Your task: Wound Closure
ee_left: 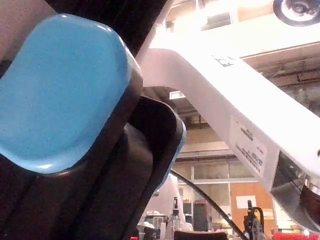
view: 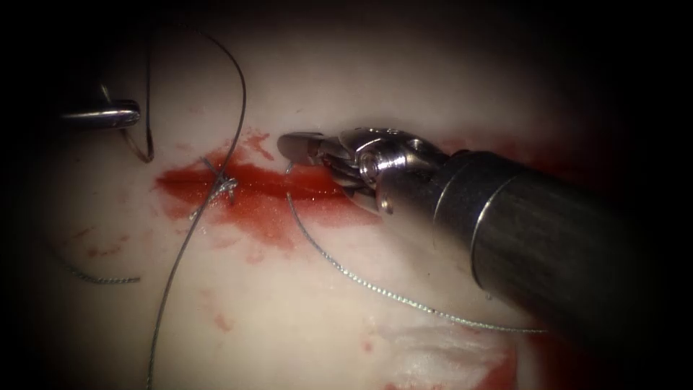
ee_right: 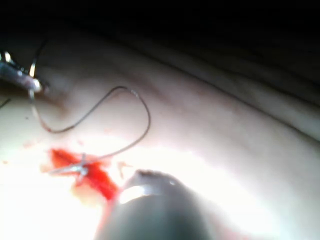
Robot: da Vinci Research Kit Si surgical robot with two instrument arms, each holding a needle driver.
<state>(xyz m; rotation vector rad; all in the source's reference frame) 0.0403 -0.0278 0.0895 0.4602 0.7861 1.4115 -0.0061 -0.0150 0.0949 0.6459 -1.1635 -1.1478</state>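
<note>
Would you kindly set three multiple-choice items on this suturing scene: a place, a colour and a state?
1. Where does the knot sit? A on the cut, left of the right tool; B on the right tool's shaft; C beside the left tool.
2. What colour is the fluid? A green; B red; C blue.
3. How does the thread above the knot lie? A taut, straight; B cut short; C slack curve.
A: it lies on the cut, left of the right tool's tip. B: it is red. C: it arcs loosely.
</note>
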